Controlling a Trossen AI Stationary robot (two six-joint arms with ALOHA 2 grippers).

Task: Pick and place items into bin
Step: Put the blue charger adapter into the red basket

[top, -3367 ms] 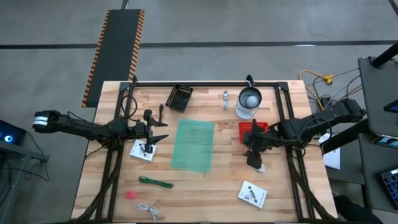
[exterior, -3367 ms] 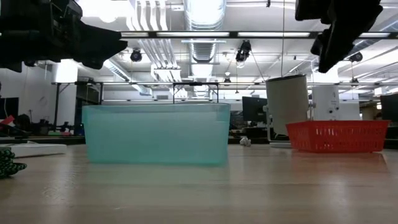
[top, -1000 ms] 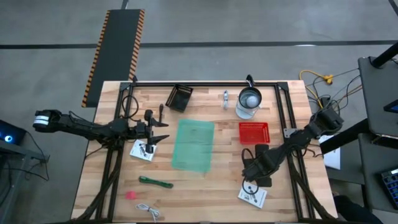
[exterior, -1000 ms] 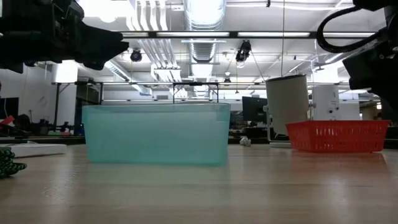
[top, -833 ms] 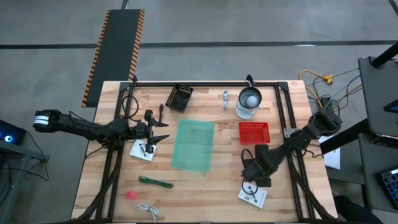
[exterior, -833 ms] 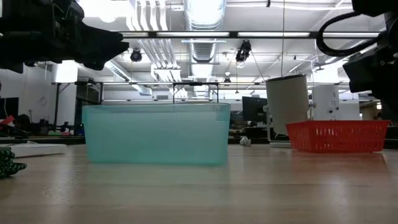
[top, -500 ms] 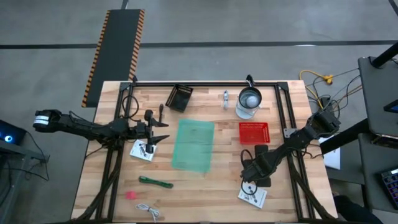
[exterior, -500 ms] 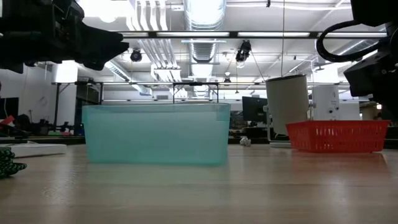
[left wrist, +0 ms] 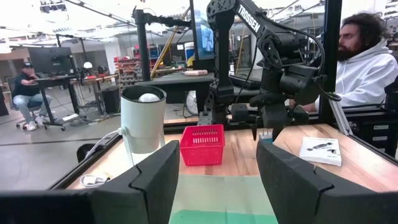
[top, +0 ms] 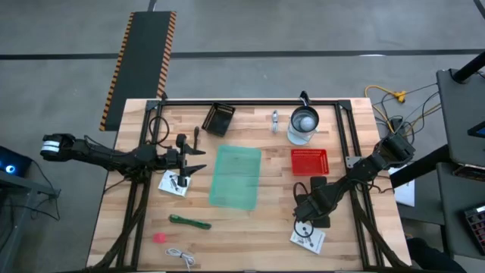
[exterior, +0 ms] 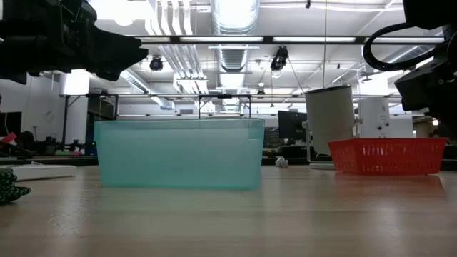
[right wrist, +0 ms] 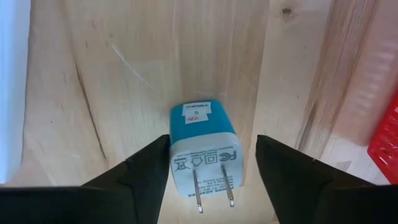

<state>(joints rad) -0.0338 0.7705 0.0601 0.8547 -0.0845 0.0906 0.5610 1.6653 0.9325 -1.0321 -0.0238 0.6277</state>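
The right end effector point(top: 306, 222) hung low over the worktop point(top: 258, 227), its fingers point(right wrist: 140, 171) spread either side of a blue-and-white plug point(right wrist: 203, 148) lying prongs toward the wrist, not yet touching it. A white packet point(top: 308, 238) lay just beside it, the red basket point(top: 310, 161) beyond it, and the green bin point(top: 236, 177) off toward the other arm. The left end effector point(top: 198, 159) hovered open with nothing in it, over a second packet point(top: 173, 183), next to the bin. The green stick point(top: 189, 222), pink bit point(top: 158, 237) and cable point(top: 180, 256) lay apart on the worktop.
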